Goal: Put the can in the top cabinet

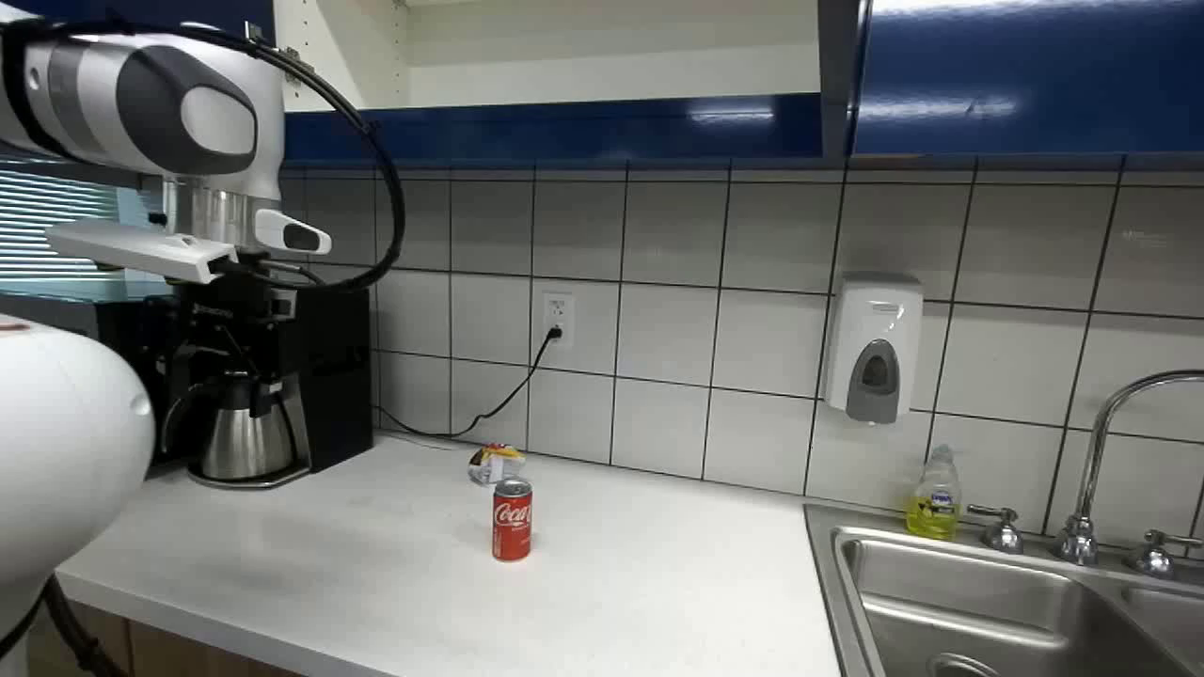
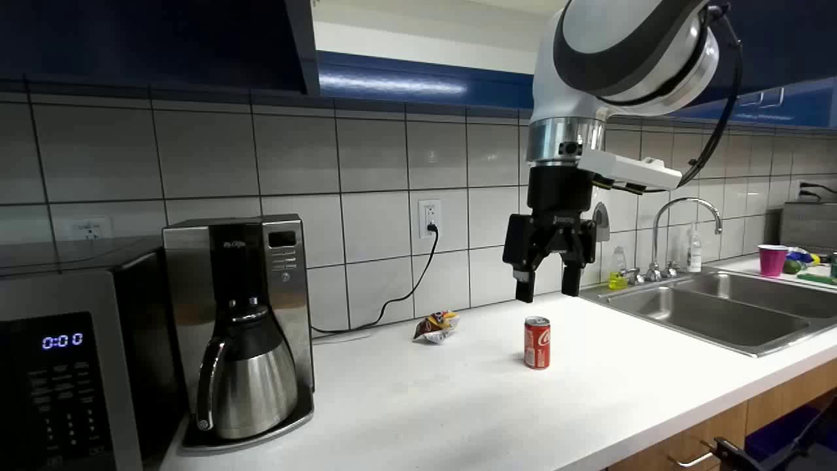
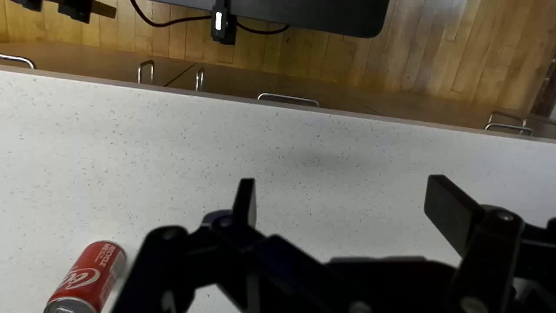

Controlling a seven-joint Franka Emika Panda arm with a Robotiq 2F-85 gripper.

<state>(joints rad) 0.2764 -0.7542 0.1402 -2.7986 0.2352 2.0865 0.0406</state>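
White arm (image 2: 601, 72) above the counter (image 2: 418, 405), black end effector (image 2: 548, 291) downward and spread, apart from the can (image 2: 537, 343)

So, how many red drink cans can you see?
1: the red can, upright on the counter between the coffee maker and the sink. Others may be hidden in the top cabinet.

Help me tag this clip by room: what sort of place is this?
Most likely a kitchen, perhaps an office break room; the pictures do not settle which. The signs are a metal sink, a coffee maker and a microwave.
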